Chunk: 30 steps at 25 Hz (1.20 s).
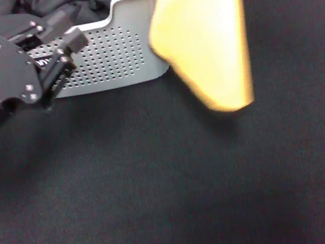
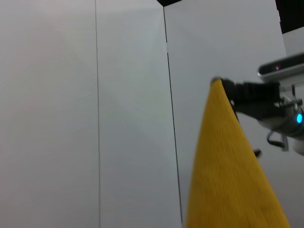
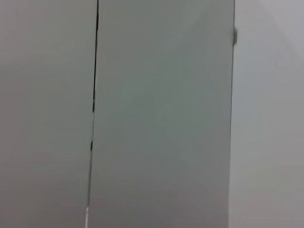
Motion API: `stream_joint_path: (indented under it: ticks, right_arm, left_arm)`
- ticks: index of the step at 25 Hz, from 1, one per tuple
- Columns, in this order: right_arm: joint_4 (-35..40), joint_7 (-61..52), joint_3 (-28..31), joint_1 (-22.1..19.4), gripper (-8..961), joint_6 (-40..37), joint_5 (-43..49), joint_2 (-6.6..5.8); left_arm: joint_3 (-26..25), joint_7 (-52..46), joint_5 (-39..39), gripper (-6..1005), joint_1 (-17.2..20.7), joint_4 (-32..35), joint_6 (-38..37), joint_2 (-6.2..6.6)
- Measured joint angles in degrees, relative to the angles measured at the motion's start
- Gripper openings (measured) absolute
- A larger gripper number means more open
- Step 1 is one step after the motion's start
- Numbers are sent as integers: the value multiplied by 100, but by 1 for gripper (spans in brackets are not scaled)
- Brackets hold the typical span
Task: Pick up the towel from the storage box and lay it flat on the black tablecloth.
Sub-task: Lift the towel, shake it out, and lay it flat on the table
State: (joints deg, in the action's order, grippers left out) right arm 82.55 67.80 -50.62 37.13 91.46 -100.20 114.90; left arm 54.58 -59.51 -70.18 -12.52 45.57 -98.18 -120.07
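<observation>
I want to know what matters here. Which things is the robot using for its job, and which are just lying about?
For the job:
towel, hanging in the air
right gripper, pinching the towel's top
left gripper, moving in front of the basket
basket
black tablecloth

Just there:
dark clothes in the basket

It looks like a robot test room or lab set up for laundry handling. Plain pale wall panels [image 2: 128, 118] with thin dark seams fill both wrist views. In the head view a black tablecloth [image 1: 161, 190] covers the table, carrying a grey perforated storage box [image 1: 115, 55] with dark clothing [image 1: 75, 2] heaped inside.
</observation>
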Motion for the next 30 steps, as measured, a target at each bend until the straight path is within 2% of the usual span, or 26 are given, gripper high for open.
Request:
stream_joint_path:
  ticks: [4, 8, 11, 15, 20, 25, 30]
  right_arm:
    - [16, 142, 57, 102, 22, -244, -232, -9]
    - [19, 399, 219, 134, 24, -354, -460, 0]
    - [-18, 535, 244, 138, 25, -284, -658, -44]
    - [-44, 706, 246, 95, 27, -108, -948, -74]
    - [-156, 950, 263, 25, 29, -120, -1290, -23]
    - [-445, 1148, 227, 120, 32, -126, -1434, 30]
    - [-801, 1395, 190, 297, 34, -202, -1446, 63]
  left_arm:
    - [176, 270, 6, 301, -122, -534, 3, -1]
    - [348, 662, 24, 303, -367, -1544, 4, -11]
    - [440, 984, 38, 305, -568, -2281, -3, -16]
    - [460, 1202, 133, 308, -729, -2854, -77, -40]
    - [500, 1257, 161, 311, -1079, -3557, -102, -51]
    - [803, 1118, 151, 314, -1416, -3930, -195, -68]
    - [1210, 706, 147, 317, -1721, -3995, -242, -69]
